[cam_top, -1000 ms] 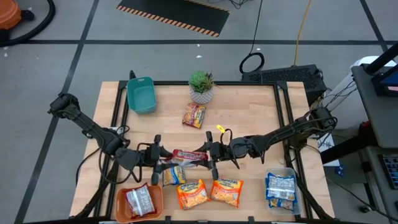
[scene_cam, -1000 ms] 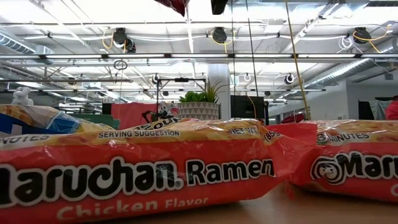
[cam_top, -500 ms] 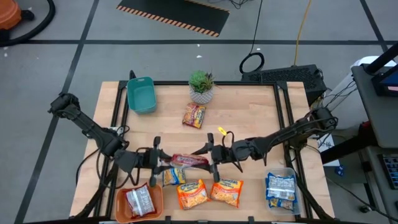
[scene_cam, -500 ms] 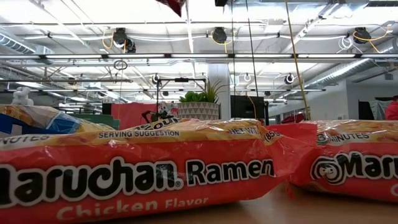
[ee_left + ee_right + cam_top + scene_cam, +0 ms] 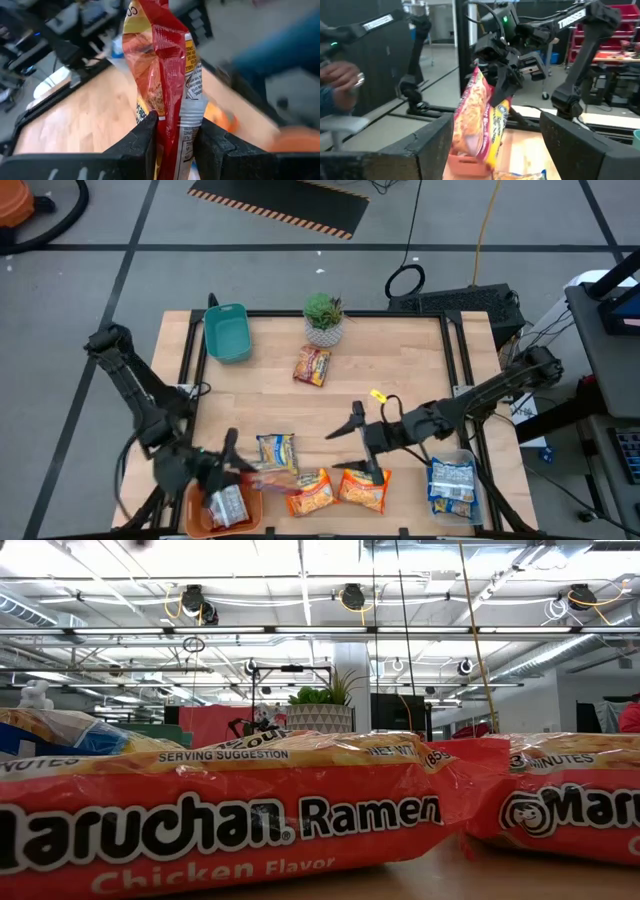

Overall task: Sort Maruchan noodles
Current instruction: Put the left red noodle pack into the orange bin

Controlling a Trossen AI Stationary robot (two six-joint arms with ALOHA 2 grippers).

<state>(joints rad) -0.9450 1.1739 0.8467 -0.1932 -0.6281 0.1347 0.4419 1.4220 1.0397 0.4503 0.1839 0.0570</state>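
While the sort is clearly under way, we judge it to be roughly at its midpoint. In the high view the left end effector (image 5: 235, 465) is clenched on a dark red packet (image 5: 265, 477), carrying it above the near left part of the surface (image 5: 400, 370), just beside the orange bin (image 5: 195, 515); the left wrist view confirms the grip, with both fingers (image 5: 145, 140) pressed against the lower edge of this packet (image 5: 162, 65), which hangs upright between them. The orange bin already holds one silver-red packet (image 5: 225, 503), and the clear bin (image 5: 470, 455) at the near right holds two blue packets (image 5: 452, 483), so we count these three as sorted. The teal bin (image 5: 228, 332) at the far left appears to hold nothing. Left on the surface are a blue-and-yellow packet (image 5: 275, 450), two orange packets (image 5: 312, 492) and (image 5: 364, 488) lying side by side at the near edge, and one dark red packet (image 5: 313, 366) near the potted plant (image 5: 324, 318). The right end effector (image 5: 352, 448) hovers with its fingers spread and nothing in them, high above the surface near the orange packets. From these positions, we infer that the carried packet is bound for the orange bin and that four packets remain to be placed.
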